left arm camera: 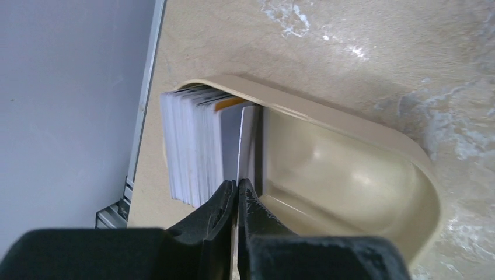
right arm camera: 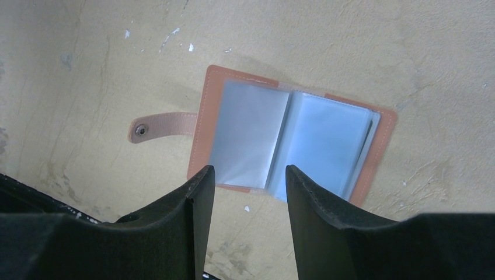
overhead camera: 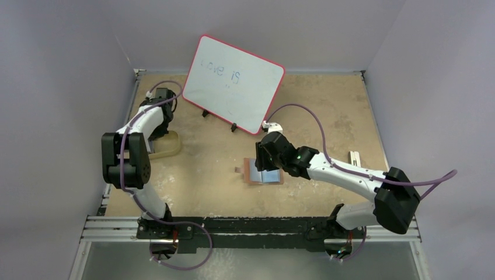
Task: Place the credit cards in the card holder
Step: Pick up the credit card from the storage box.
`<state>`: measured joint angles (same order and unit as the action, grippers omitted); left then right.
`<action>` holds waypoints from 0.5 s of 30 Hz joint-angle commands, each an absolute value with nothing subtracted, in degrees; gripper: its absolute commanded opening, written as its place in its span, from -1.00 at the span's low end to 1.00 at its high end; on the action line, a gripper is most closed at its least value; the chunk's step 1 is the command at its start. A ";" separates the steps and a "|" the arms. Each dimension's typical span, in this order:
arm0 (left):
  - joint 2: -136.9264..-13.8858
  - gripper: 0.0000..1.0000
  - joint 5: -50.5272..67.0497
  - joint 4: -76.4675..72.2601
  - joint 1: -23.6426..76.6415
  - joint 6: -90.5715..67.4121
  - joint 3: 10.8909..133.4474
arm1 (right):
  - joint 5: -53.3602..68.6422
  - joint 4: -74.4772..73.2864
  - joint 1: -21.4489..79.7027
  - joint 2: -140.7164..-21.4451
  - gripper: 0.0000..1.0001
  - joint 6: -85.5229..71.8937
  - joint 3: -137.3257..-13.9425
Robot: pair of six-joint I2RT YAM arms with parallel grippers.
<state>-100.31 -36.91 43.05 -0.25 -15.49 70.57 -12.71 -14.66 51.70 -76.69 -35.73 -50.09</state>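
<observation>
— Left claw (left arm camera: pixel 236 192)?
— Pinched together on one pale card (left arm camera: pixel 247 140), at the end of a row of cards (left arm camera: pixel 190 146) packed too tightly to count, standing in the single tan tray (left arm camera: pixel 350 125)
— Right claw (right arm camera: pixel 248 175)?
— Apart, above the one brown wallet (right arm camera: pixel 292 137), which lies open on the table (right arm camera: pixel 87 70). Whiteboard (overhead camera: pixel 233 81) writing reads "Love is"

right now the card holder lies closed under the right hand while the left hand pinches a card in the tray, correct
No: the card holder lies open, clear pockets up, as the right wrist view shows. The rest stands: it sits under the right hand, and the left hand pinches a credit card in the tan tray.
</observation>
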 commanded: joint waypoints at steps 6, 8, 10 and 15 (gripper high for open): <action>-93.97 -1.00 -25.76 45.80 -0.62 -17.38 74.20 | -13.27 -12.01 50.85 -74.77 0.02 -35.48 -48.34; -92.48 -1.00 -23.43 46.16 -0.62 -17.82 74.37 | -12.78 -11.70 50.23 -74.40 0.02 -35.76 -47.79; -90.55 -1.00 -19.93 46.04 -0.62 -18.57 74.28 | -11.88 -11.12 49.07 -73.55 0.02 -35.74 -47.26; -84.77 -1.00 -3.92 41.75 -0.63 -21.86 72.40 | -7.65 -9.22 43.20 -71.35 0.02 -34.20 -45.19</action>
